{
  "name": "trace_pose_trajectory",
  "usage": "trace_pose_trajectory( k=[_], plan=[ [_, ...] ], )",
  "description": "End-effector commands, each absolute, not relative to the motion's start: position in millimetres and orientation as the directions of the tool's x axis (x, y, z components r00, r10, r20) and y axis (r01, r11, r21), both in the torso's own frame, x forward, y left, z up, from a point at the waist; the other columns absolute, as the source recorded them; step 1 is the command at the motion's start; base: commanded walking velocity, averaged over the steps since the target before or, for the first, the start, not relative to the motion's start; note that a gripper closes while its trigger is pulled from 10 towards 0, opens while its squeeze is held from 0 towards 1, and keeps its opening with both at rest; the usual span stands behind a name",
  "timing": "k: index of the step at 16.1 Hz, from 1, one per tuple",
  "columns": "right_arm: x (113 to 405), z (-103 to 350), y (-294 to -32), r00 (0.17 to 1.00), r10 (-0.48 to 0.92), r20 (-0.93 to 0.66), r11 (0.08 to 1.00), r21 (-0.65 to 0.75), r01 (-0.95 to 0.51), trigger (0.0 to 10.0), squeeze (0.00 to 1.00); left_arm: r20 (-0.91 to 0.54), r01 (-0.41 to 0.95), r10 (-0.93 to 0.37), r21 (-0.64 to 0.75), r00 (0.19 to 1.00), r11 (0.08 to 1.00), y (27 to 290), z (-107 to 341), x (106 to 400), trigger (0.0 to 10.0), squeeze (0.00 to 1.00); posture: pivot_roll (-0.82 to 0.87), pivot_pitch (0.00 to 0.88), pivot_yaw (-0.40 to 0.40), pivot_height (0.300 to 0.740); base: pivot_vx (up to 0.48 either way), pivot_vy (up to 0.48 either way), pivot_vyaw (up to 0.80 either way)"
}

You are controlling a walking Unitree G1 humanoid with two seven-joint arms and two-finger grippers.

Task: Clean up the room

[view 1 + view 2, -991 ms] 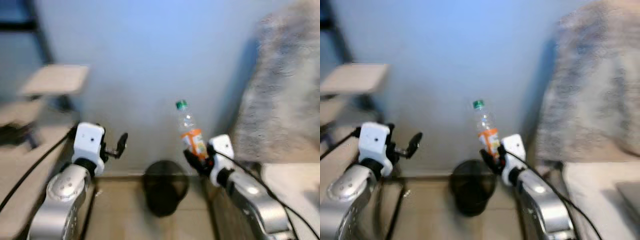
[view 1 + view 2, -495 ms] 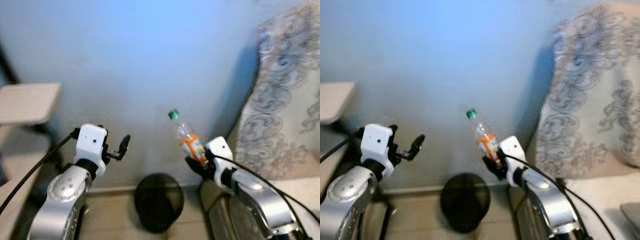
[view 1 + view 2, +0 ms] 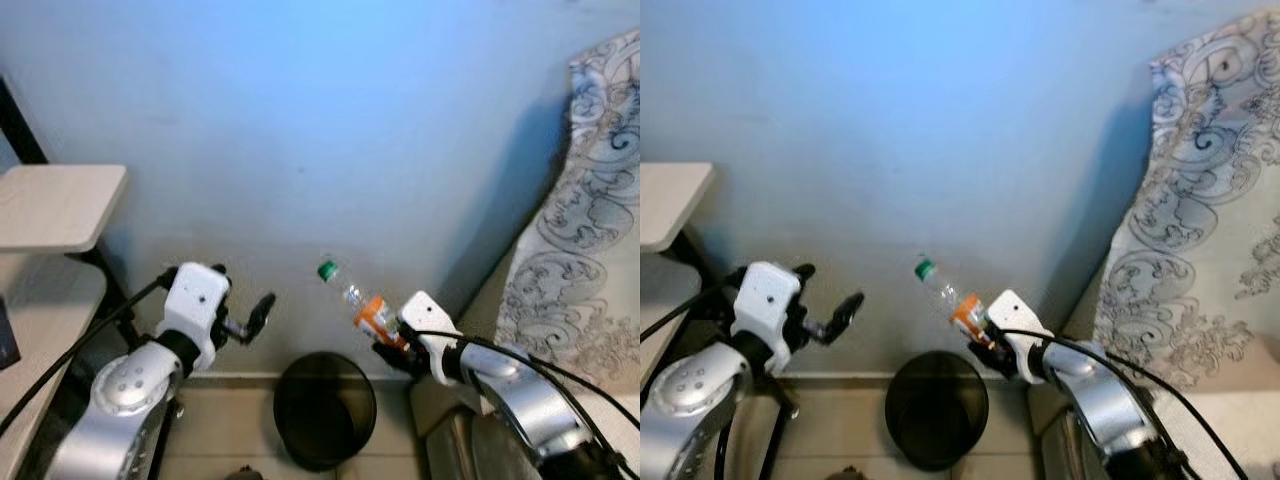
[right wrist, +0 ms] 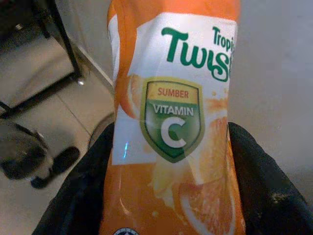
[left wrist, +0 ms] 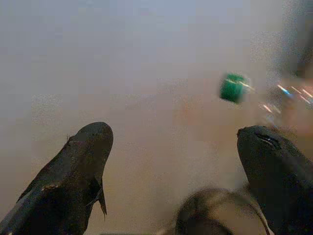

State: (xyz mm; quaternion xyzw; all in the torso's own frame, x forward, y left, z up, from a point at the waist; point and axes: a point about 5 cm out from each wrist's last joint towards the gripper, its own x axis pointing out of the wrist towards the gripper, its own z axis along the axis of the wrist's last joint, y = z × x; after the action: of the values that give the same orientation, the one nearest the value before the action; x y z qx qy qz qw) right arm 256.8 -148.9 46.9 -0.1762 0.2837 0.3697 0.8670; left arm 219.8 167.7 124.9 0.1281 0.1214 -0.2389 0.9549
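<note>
My right gripper (image 3: 392, 345) is shut on a clear plastic bottle (image 3: 358, 303) with a green cap and an orange label. The bottle tilts up and to the left, its cap over a round black waste bin (image 3: 325, 408) on the floor against the wall. In the right wrist view the orange label (image 4: 173, 122) sits between the black fingers (image 4: 264, 186). My left gripper (image 3: 258, 312) is open and empty, held above the bin's left side. The left wrist view shows the green cap (image 5: 233, 87) beyond its fingers (image 5: 83, 171).
A light blue wall rises directly ahead. A beige shelf unit (image 3: 55, 205) on a black frame stands at the left. At the right is a grey patterned blanket (image 3: 585, 240). Tiled floor surrounds the bin.
The camera has shifted, so the bin sits lower in view and the blur has cleared. The bottle has tipped further left and lower toward the bin. The left gripper has moved down a little and tilted.
</note>
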Motion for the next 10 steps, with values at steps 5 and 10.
trace_pose_trajectory(
  k=[5,10],
  plan=[
    [278.4,27.9,-111.7,0.485,0.556,-0.675,0.526,-0.166,-0.834,10.0,0.0,-0.488,0.721,-0.576,0.176,0.656,0.671,175.5,104.4,203.7,10.0,0.0,0.04,0.0,-0.076,0.74,0.0,0.0,0.0],
    [278.5,-2.8,-83.9,0.428,0.492,-0.758,0.461,-0.19,-0.867,10.0,0.0,-0.573,0.807,-0.622,0.122,0.533,0.578,182.1,98.5,199.9,10.0,0.0,0.04,0.03,-0.068,0.74,0.0,0.0,0.0]
  ],
)
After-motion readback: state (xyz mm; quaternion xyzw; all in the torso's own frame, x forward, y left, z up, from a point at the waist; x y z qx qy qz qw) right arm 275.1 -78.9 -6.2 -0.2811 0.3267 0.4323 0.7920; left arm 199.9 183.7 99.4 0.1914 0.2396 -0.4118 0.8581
